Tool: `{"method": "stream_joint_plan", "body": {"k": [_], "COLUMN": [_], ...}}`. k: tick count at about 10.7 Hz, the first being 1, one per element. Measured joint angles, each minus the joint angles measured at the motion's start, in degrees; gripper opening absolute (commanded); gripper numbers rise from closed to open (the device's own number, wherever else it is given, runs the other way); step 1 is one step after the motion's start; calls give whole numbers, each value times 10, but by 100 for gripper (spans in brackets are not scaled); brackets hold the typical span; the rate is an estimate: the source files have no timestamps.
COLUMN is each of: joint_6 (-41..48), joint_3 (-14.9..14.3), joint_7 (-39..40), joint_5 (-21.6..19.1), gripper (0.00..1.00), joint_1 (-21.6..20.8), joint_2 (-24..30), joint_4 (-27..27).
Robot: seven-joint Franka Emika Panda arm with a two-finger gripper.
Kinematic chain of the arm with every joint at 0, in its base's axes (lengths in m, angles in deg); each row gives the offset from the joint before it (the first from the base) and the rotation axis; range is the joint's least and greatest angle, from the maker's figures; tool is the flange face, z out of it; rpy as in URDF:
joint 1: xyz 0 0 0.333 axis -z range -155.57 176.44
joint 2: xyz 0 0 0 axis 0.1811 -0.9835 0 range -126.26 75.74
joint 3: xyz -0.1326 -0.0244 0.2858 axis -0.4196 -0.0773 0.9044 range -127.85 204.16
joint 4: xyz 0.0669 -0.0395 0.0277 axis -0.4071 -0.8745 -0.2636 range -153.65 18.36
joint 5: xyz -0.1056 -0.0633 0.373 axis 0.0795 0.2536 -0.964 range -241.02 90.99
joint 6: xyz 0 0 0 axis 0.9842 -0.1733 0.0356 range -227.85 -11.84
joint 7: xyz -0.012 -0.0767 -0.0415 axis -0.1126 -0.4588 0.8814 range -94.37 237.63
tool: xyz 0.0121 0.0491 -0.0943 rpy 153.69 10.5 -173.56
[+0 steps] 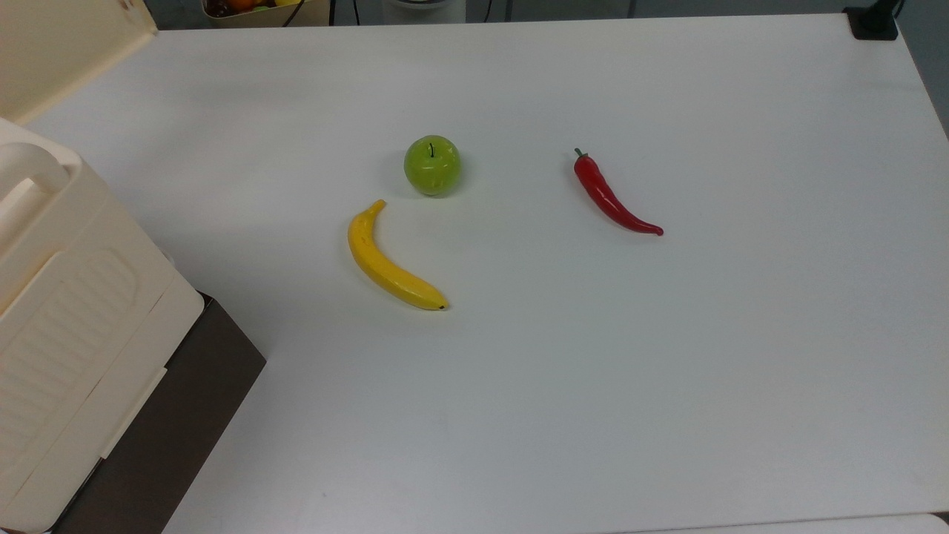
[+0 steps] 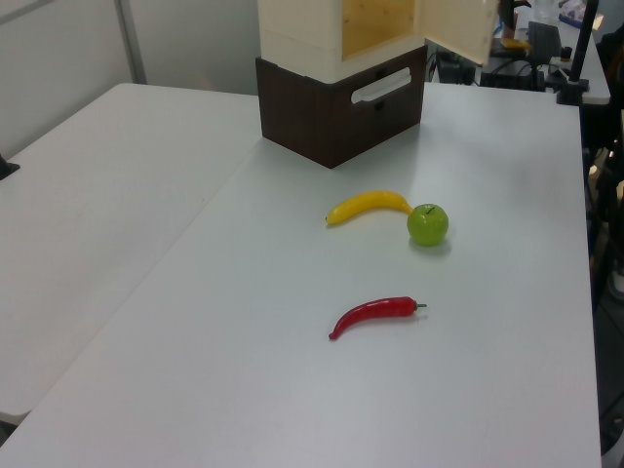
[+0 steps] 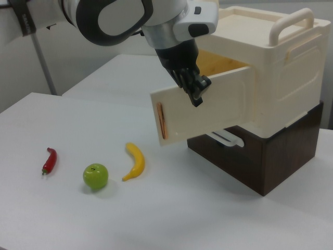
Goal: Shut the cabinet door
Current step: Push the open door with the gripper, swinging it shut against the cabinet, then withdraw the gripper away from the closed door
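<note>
Right view: I see the gripper (image 3: 194,89) set at the top edge of the cabinet door (image 3: 208,110), with the arm coming down from the right view's upper left. Its fingers are clenched, and they do not grip the edge but merely press against the door. The door stands swung out from the cream cabinet (image 3: 281,78), hinged on the right view's right side, and the wooden interior shows behind it. In the top view the door (image 1: 67,52) juts in at the upper left corner. In my judgement the closing push is in hand, the door roughly half open. The next move calls for sweeping the free edge round toward the cabinet front until it seats flush. The banana (image 3: 135,160), apple (image 3: 95,176) and chilli (image 3: 49,160) lie well apart from the swing.
</note>
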Motion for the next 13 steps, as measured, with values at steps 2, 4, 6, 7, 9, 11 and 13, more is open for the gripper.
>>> {"method": "stream_joint_plan", "body": {"k": [2, 4, 6, 7, 9, 11, 13], "joint_6": [0, 0, -33, -62, -117, -171, -233], "joint_3": [8, 11, 35, 54, 84, 97, 103], "joint_7": [0, 0, 3, 3, 3, 3, 3], "joint_5": [-12, -29, -33, -33, -33, -33, -33], "gripper": [1, 1, 1, 1, 1, 1, 1], "joint_1": [-5, -27, -35, -37, -39, -39, -39], "joint_2": [-1, -11, -24, -32, -51, -67, -83], "joint_4": [0, -1, -2, -2, -2, -2, -2]}}
